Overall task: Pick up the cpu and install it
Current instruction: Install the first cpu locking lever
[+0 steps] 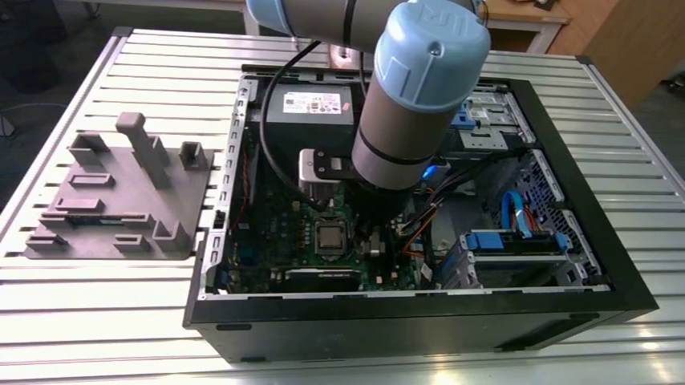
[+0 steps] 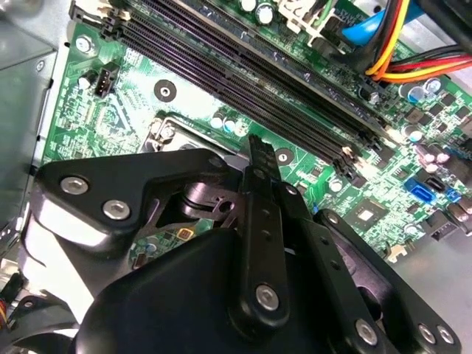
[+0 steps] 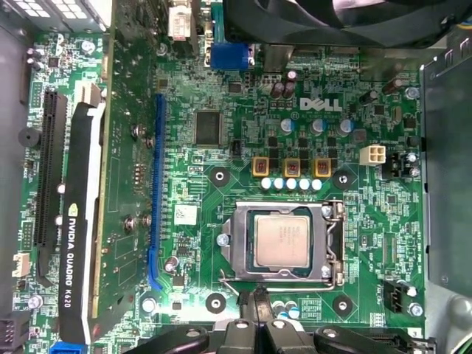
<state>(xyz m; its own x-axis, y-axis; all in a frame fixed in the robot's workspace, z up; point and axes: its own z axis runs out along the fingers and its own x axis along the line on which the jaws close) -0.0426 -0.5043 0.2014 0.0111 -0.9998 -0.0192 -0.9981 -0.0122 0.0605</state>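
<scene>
The cpu (image 3: 284, 242), a silver-grey square chip, lies flat inside the metal socket frame (image 3: 333, 243) on the green motherboard (image 3: 221, 103). In the exterior view the cpu (image 1: 330, 237) shows inside the open computer case, just to the exterior view's left of the arm's lower end. My gripper (image 3: 258, 298) hovers just outside the socket's edge, its two black fingers pressed together with nothing between them. In the second wrist view the gripper (image 2: 255, 147) points down at the board beside the socket frame's corner (image 2: 164, 131). It is apart from the cpu.
A grey plastic fixture block (image 1: 118, 200) sits on the slatted table to the case's left in the exterior view. A graphics card (image 3: 74, 221), memory slots (image 2: 258, 81), coloured cables (image 2: 398, 44) and the power supply (image 1: 310, 104) crowd the case. The case walls (image 1: 428, 321) hem the arm in.
</scene>
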